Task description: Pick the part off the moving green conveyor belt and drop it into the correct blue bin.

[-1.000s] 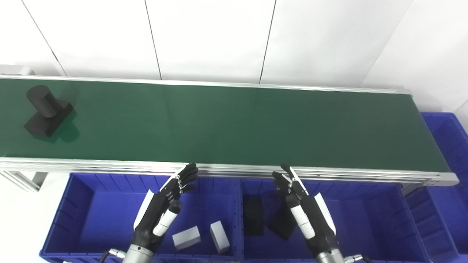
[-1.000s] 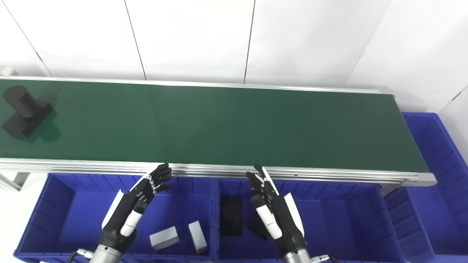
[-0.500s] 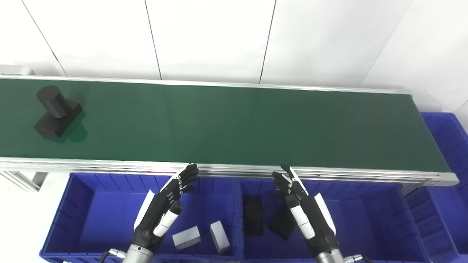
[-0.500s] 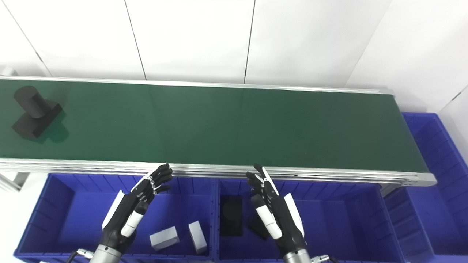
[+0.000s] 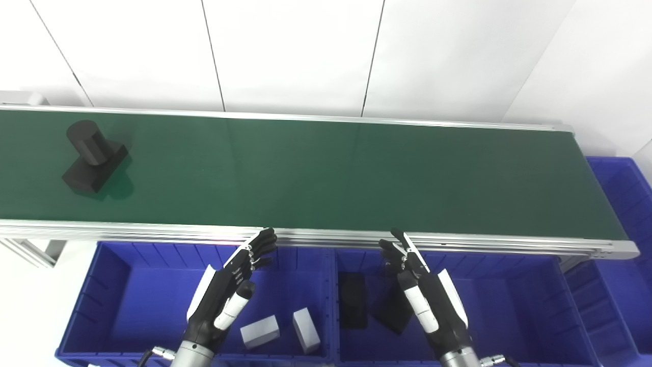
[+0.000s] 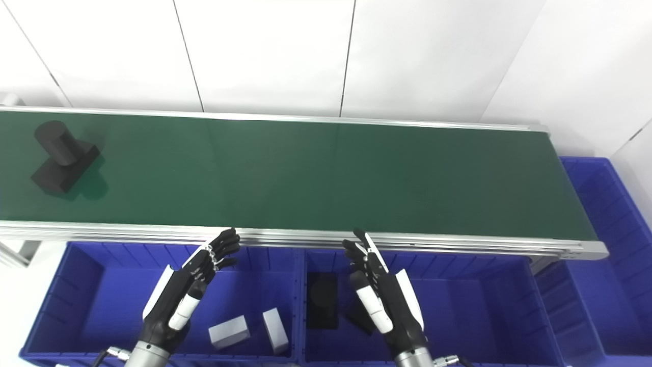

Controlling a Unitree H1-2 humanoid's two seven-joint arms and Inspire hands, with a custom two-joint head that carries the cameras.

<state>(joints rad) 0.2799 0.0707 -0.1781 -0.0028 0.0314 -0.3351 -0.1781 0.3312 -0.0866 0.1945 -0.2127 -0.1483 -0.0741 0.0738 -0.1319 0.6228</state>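
Both robot hands waited empty below the conveyor's near rail: the left robot hand (image 5: 224, 293) over the left blue bin (image 5: 117, 285), the right robot hand (image 5: 425, 298) over the middle blue bin (image 5: 509, 300), each with fingers spread apart and holding nothing. The black part (image 5: 92, 157), a cylinder on a rectangular base, sat far to the left on the green conveyor belt (image 5: 326, 173), well apart from either hand.

To do this step well, the nearer left hand should probably wait until the part rides within reach, then come down around the upright cylinder, closing only once the fingers flank it, matching the belt's travel. Judging by contents, the middle bin, holding black blocks (image 5: 352, 300), looks the likely home; the left bin held two grey blocks (image 5: 260, 331). A third blue bin (image 5: 624, 204) stood at the belt's right end.

The belt was smooth and dark green, framed in aluminium rails (image 5: 153, 232), against plain white wall panels (image 5: 290, 56).
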